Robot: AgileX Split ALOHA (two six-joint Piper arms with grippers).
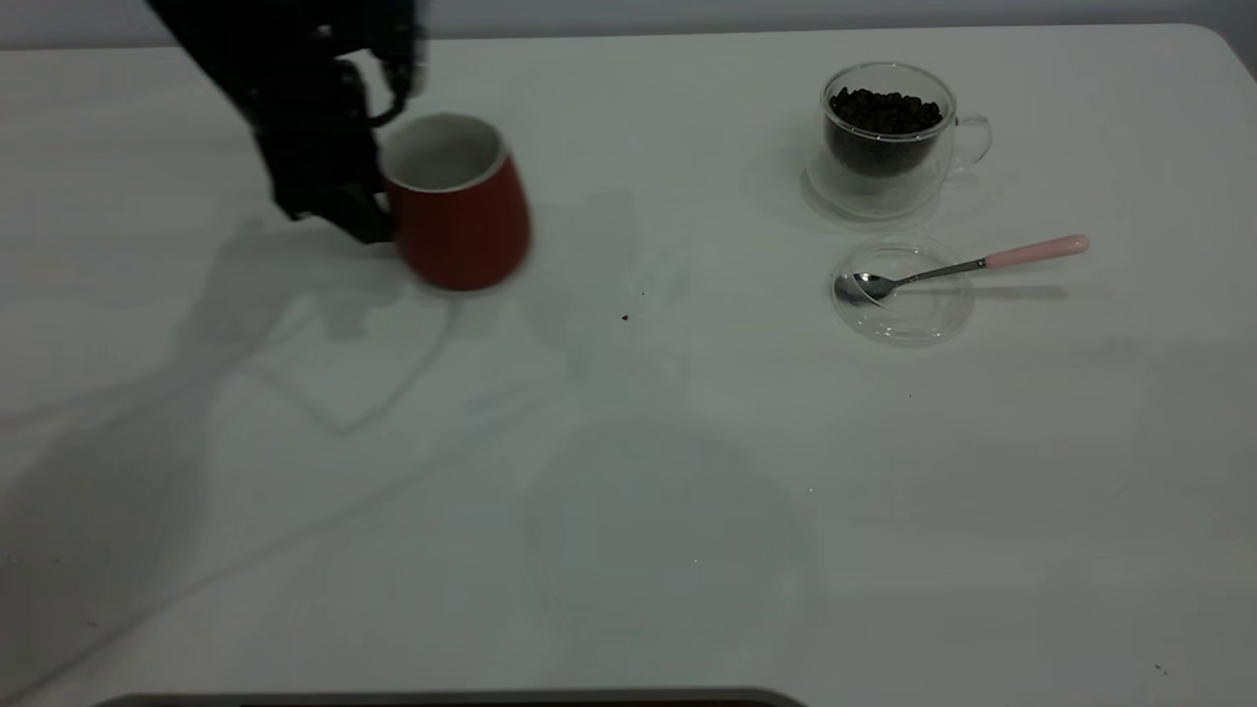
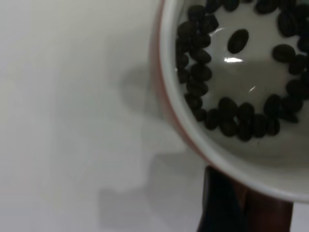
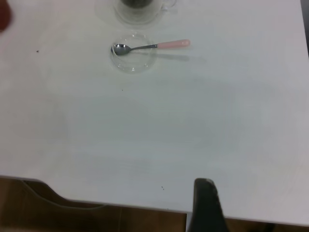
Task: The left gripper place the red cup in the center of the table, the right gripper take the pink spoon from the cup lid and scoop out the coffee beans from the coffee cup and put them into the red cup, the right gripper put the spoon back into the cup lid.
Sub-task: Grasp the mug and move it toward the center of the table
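My left gripper [image 1: 378,211] is shut on the red cup [image 1: 462,211] from its left side, at the back left of the table [image 1: 628,471]. The cup looks blurred and slightly tilted. In the left wrist view, the red cup [image 2: 169,111] holds several coffee beans [image 2: 231,121] on its white bottom, and the left gripper [image 2: 231,198] presses on its outside. The coffee cup [image 1: 889,137], full of coffee beans [image 1: 882,113], stands at the back right. In front of it the pink spoon [image 1: 967,263] lies with its bowl in the cup lid [image 1: 908,314]. My right gripper [image 3: 205,193] hovers at the table's near edge, far from the pink spoon [image 3: 149,46] and the cup lid [image 3: 135,62].
A small dark crumb [image 1: 625,317] lies near the table's middle. The table's rounded corner [image 1: 1218,39] is at the back right. A dark rim [image 1: 442,699] runs along the front edge.
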